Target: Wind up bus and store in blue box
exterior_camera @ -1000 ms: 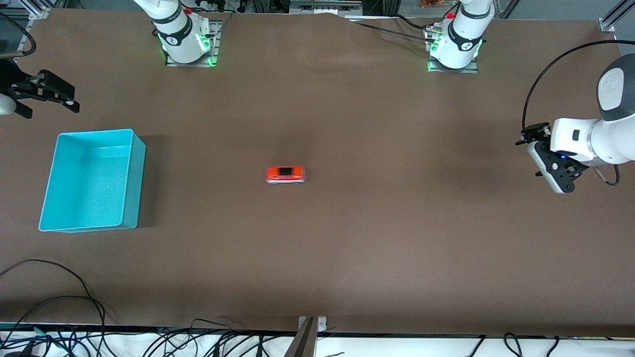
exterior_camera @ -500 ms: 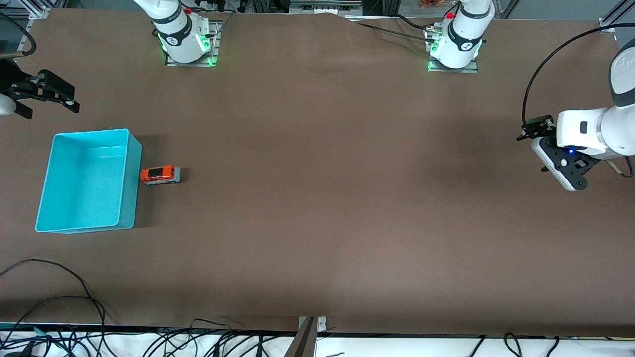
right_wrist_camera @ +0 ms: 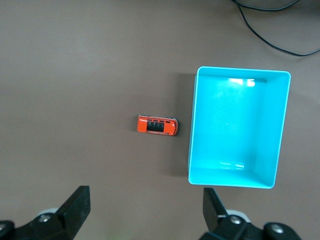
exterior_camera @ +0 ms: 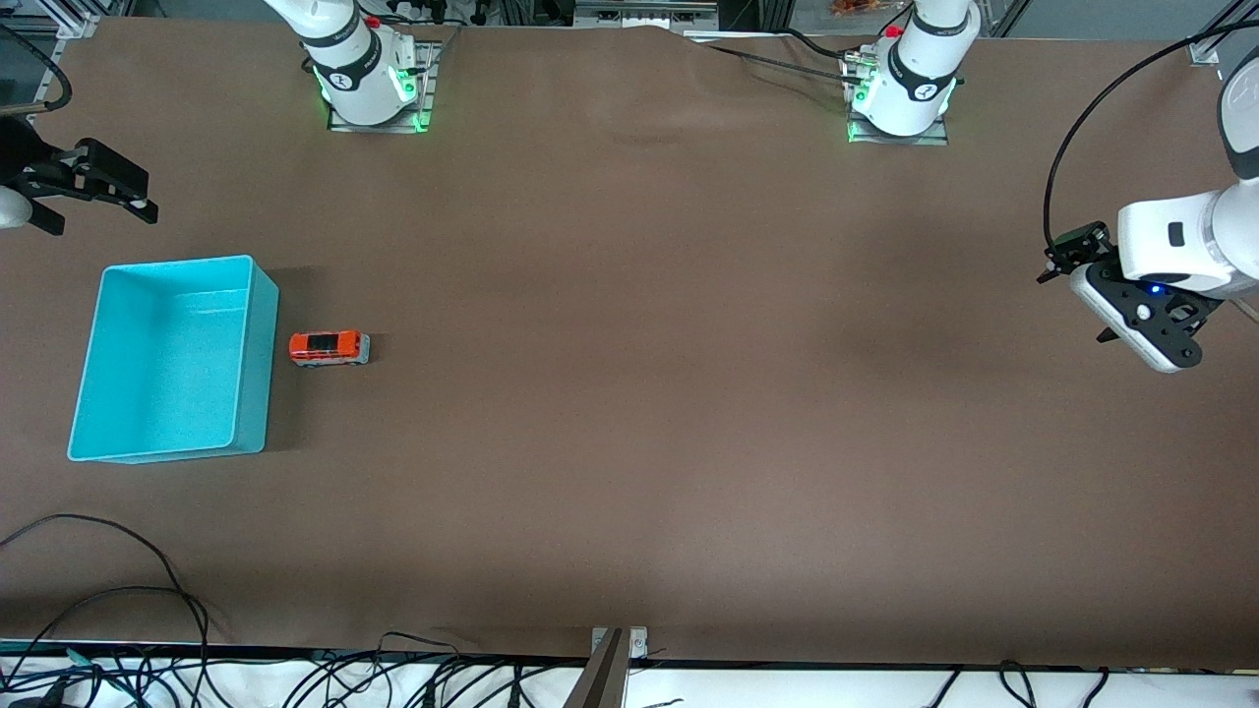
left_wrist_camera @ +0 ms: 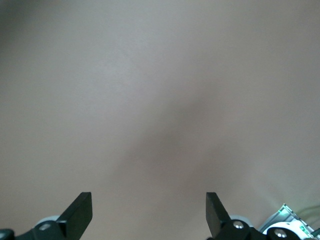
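The small orange-red bus (exterior_camera: 329, 348) stands on the brown table, just apart from the wall of the blue box (exterior_camera: 167, 364) that faces the left arm's end. The box is empty. In the right wrist view the bus (right_wrist_camera: 157, 125) lies beside the box (right_wrist_camera: 237, 127). My right gripper (exterior_camera: 146, 197) is open and empty, up in the air above the table beside the box; in its own view (right_wrist_camera: 145, 210) the fingers stand wide apart. My left gripper (exterior_camera: 1146, 334) is open and empty, over bare table at the left arm's end; its own view (left_wrist_camera: 149, 212) shows the table and part of an arm base.
Loose cables (exterior_camera: 118, 590) lie along the table edge nearest the front camera. A metal bracket (exterior_camera: 615, 649) sits at the middle of that edge. The two arm bases (exterior_camera: 369, 84) stand at the table edge farthest from the front camera.
The bus rolled from the table's middle to the box, nudged it toward the right arm's end, then rebounded slightly. My left gripper drew back toward its end of the table.
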### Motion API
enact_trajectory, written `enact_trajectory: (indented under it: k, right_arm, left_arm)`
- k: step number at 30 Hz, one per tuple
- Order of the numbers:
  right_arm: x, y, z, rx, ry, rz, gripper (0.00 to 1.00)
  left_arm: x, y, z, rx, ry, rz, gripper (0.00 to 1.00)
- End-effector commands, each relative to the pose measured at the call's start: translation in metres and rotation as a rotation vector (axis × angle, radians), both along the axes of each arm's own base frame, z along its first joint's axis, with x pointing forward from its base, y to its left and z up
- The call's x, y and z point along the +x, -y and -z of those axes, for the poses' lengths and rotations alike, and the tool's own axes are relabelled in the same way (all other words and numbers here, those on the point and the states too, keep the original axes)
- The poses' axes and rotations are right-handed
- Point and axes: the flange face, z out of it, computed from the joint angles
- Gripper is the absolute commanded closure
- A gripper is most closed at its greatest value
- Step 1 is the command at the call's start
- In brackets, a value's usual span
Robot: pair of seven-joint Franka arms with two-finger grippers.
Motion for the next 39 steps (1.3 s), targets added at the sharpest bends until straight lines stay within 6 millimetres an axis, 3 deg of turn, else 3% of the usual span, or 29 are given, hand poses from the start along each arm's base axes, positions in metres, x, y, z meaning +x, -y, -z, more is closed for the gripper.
enact_trajectory:
  k: [1,5,13,21,39]
  right_arm:
    - [0.001,-0.003,-0.004,0.017,0.006,0.012,0.0]
    - [0.001,-0.001,-0.004,0.016,0.006,0.012,0.0]
    - [0.003,-0.001,0.0,0.006,0.0,0.014,0.0]
    - [0.003,0.0,0.0,0.008,0.0,0.031,0.0]
    - [0.006,0.0,0.015,0.017,-0.039,0.035,0.0]
  left_arm:
    - [-0.01,0.008,-0.023,0.019,0.044,-0.082,0.0]
    - [-0.016,0.017,-0.029,0.032,0.051,-0.191,0.0]
    - [-0.05,0.04,-0.052,0.062,0.079,-0.416,0.0]
    - [-0.067,0.024,-0.059,-0.012,0.067,-0.486,0.0]
    - [-0.072,0.019,-0.073,0.028,0.111,-0.593,0.0]
